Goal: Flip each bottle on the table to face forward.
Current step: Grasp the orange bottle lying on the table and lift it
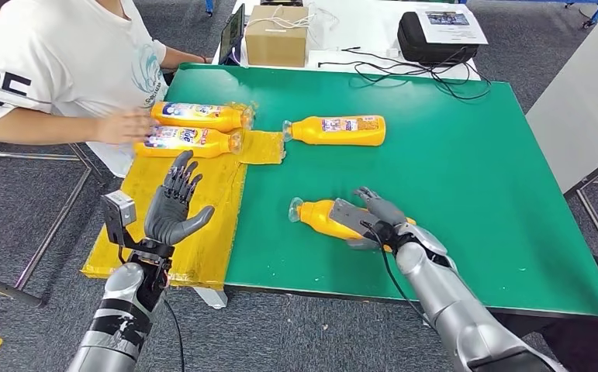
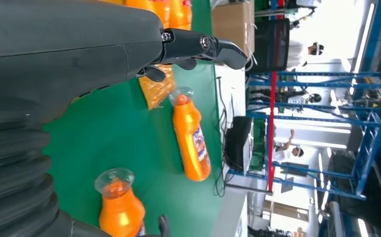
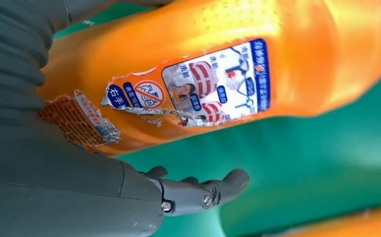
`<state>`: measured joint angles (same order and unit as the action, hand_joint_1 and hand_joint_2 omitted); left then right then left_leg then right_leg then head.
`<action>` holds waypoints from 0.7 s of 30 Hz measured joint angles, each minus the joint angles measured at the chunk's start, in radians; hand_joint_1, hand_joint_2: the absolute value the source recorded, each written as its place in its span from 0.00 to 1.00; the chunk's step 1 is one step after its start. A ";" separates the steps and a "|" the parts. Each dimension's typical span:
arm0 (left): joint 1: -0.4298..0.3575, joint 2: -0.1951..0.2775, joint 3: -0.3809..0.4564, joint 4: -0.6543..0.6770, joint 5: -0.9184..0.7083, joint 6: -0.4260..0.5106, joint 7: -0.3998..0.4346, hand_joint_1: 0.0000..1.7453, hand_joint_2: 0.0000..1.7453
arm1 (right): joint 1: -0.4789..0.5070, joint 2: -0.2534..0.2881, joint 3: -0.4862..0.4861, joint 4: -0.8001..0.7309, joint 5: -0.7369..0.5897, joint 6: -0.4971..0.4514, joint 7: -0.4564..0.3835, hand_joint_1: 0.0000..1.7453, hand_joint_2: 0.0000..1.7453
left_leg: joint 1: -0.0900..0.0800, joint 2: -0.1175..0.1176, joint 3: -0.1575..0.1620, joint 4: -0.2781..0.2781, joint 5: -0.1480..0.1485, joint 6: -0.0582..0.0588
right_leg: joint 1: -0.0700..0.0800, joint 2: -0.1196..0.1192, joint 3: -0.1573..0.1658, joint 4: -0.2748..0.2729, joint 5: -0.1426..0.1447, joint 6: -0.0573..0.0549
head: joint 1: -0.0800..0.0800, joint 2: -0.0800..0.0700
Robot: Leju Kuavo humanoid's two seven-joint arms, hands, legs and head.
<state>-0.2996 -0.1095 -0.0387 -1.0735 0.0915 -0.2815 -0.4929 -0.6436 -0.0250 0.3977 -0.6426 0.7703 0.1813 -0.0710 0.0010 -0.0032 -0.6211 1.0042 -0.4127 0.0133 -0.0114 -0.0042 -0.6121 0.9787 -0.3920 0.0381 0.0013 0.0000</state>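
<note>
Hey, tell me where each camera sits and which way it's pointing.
Head view: high on the body, looking down at the green table; both arms show, left hand raised open, right hand on the near orange bottle.
Left wrist view: behind the left hand, facing across the table.
Right wrist view: behind the right hand, close on the near orange bottle's torn label.
Shared: all show that bottle.

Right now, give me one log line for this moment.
right hand: on near bottle | left hand: open above yellow mat | person's hand: on two bottles
</note>
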 joint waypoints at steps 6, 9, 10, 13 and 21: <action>-0.037 0.000 -0.003 0.040 0.000 -0.008 -0.002 0.00 1.00 | -0.090 -0.008 0.054 0.107 -0.007 0.090 -0.009 1.00 1.00 | 0.000 0.000 0.001 0.000 0.000 0.000 | 0.000 0.000 0.001 0.000 0.000 0.000 | 0.000 0.000; -0.041 0.000 -0.003 0.051 0.000 -0.008 -0.003 0.00 1.00 | -0.106 -0.012 0.064 0.132 -0.013 0.096 -0.016 1.00 1.00 | 0.000 0.000 0.001 0.000 0.000 0.000 | 0.000 0.000 0.001 0.000 0.000 0.000 | 0.000 0.000; -0.042 0.000 -0.004 0.054 0.000 -0.008 -0.003 0.00 1.00 | -0.109 -0.013 0.066 0.138 -0.014 0.096 -0.017 1.00 1.00 | 0.000 0.000 0.001 0.000 0.000 0.000 | 0.000 0.000 0.001 0.000 0.000 0.000 | 0.000 0.000; -0.044 0.000 -0.004 0.059 0.001 -0.008 -0.006 0.00 1.00 | -0.117 -0.017 0.075 0.151 -0.016 0.100 -0.018 1.00 1.00 | 0.000 0.000 0.001 0.000 0.000 0.000 | 0.000 0.000 0.001 0.000 0.000 0.000 | 0.000 0.000; -0.049 0.001 -0.007 0.080 0.012 -0.014 -0.005 0.00 1.00 | -0.136 -0.064 0.125 0.158 -0.087 0.143 -0.024 1.00 1.00 | 0.000 0.000 0.001 0.000 0.000 0.000 | 0.000 0.000 0.001 0.000 0.000 0.000 | 0.000 0.000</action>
<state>-0.3486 -0.1086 -0.0454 -0.9932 0.1037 -0.2951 -0.4979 -0.7791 -0.0893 0.5222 -0.4849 0.6835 0.3241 -0.0950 0.0008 -0.0036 -0.6204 1.0045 -0.4129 0.0135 -0.0116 -0.0043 -0.6112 0.9786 -0.3919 0.0385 0.0014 0.0000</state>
